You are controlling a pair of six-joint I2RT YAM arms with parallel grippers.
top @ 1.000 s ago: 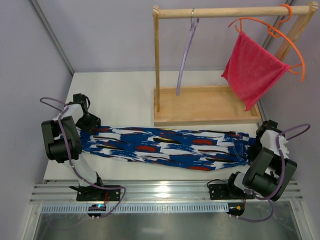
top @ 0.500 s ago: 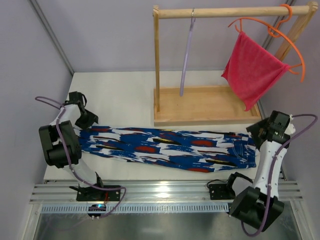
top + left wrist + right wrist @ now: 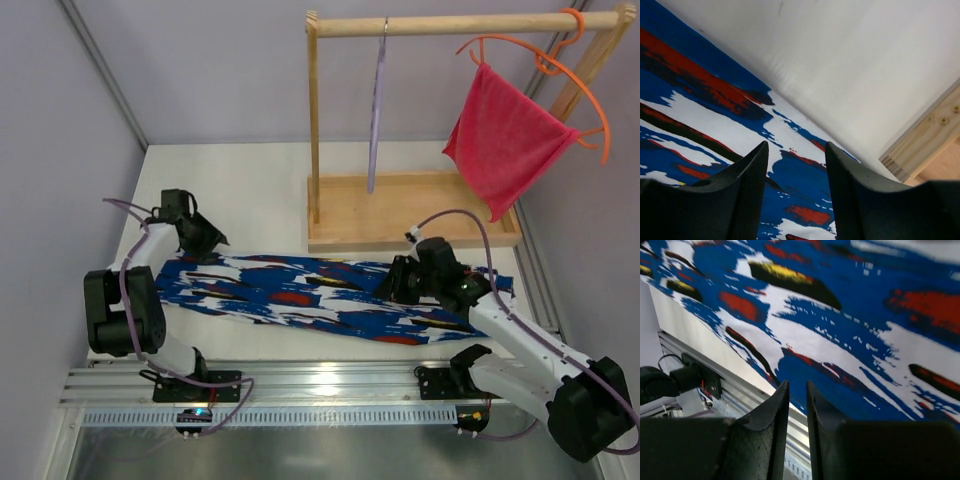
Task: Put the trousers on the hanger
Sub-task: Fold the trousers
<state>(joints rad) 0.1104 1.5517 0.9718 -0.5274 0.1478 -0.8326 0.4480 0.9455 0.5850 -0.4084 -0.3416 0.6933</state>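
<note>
Long, soft, royal-blue patterned fabric trousers [image 3: 330, 295], limp and light, probably best pinched at both ends; left gripper [image 3: 796, 150] stands agape, right gripper [image 3: 797, 386] narrowly parted, both empty.

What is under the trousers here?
The trousers lie flat on the white table. Nothing else shows past their edges. Whatever the fabric itself covers cannot be seen.

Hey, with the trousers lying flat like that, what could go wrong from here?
The blue patterned fabric trousers lie flat, unheld; the right claw, jaws barely apart, may pinch only one layer. The thin lavender plastic hanger hangs loose on the wooden rail and could swing away. The pink-red cloth beside it could snag an arm.
</note>
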